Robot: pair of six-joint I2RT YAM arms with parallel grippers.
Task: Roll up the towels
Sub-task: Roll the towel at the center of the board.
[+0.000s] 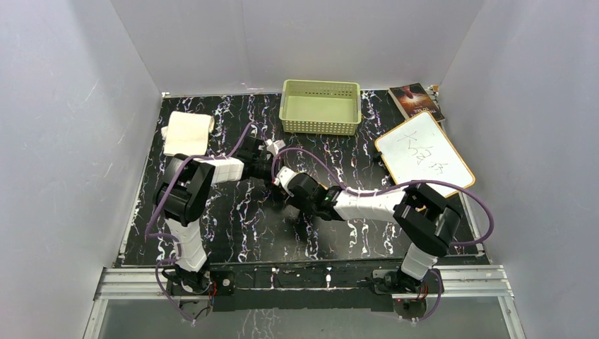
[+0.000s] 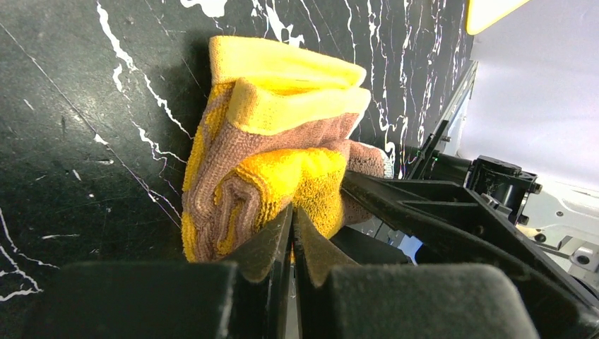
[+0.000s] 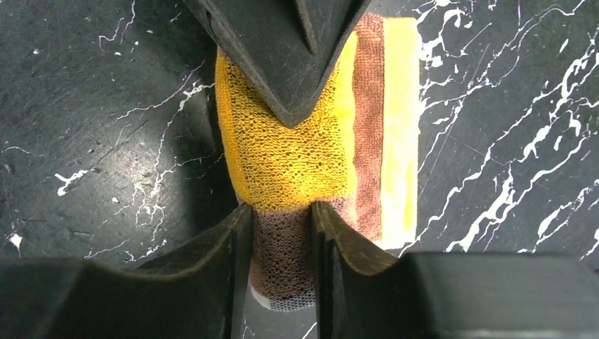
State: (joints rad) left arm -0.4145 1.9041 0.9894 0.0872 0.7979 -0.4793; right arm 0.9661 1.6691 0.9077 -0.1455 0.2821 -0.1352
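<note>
Nearest, the right gripper point(image 3: 279, 212) is set astride the brown end of the rolled mustard-yellow towel point(image 3: 304, 162) at the middle of the table point(image 1: 233, 233), apparently clasping it. The left gripper point(image 2: 293, 215) is pressed closed, tips against that roll. The cream-white towel point(image 1: 187, 132) is laid far left.

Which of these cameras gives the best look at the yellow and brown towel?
The left wrist view: the yellow and brown towel lies almost uncovered, its bunched layers plain. The right wrist view shows it from above, partly behind gripper fingers. In the top view the arms hide it.
</note>
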